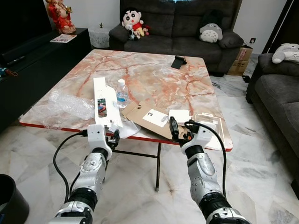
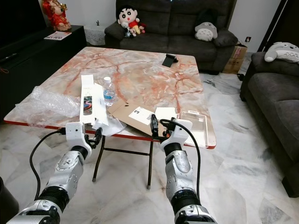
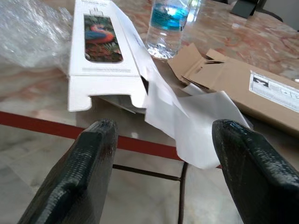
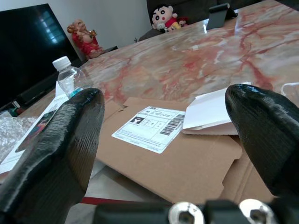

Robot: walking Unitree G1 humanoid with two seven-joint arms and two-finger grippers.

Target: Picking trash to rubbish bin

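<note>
Only a shipping label (image 4: 150, 126) with a barcode — its print too small to be read — is seen on the flattened cardboard (image 1: 148, 119) at the bench (image 1: 154, 74) front edge. Both the left pincer (image 1: 112, 138) and the right pincer (image 1: 178, 133) are held released before it, beside a white box (image 3: 100, 56) and water bottle (image 1: 122, 94).

Head stereo pair looks forward and down over the marble table (image 1: 154, 74). Each wrist camera sits low at the near edge; both share the flattened cardboard (image 4: 187, 158).
</note>
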